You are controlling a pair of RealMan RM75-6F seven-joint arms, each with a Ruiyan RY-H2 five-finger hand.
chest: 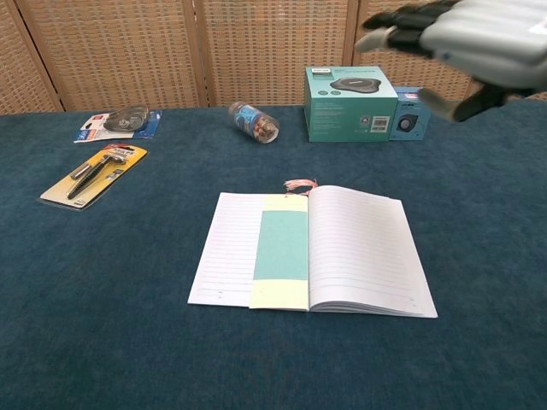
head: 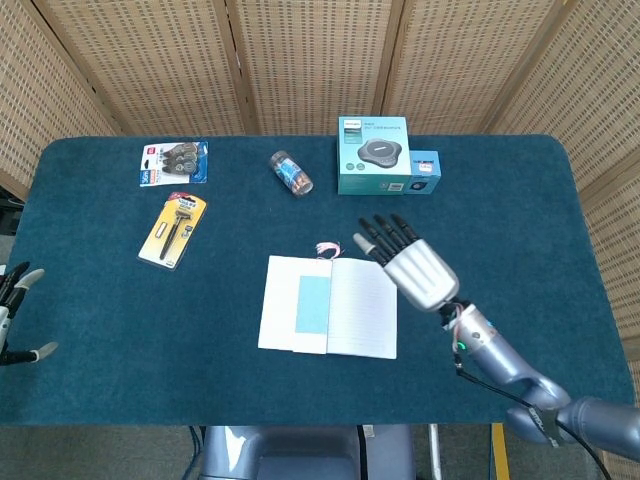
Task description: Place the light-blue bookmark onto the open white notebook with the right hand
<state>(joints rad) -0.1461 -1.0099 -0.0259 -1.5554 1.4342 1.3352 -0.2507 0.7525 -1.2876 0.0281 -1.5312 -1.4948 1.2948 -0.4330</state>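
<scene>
Far on the tabletop (head: 120, 300): a teal box (head: 373, 155) with a small blue box (head: 424, 173) touching its right, a toppled bottle (head: 291, 172), and, at left, two blister packs (head: 174, 163), the nearer (head: 173, 231) perhaps a razor.

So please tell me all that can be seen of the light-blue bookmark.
The light-blue bookmark is a flat, thin rectangular strip, plain in colour and paper-like in look. It lies lengthwise on the left page of the open white notebook, close beside the centre fold, over a pale yellow strip that shows above and below it. A small pink tassel sticks out past the notebook's top edge, though whether it belongs to the bookmark is unclear. Nothing holds the bookmark: the right hand is raised well above, fingers spread.
</scene>
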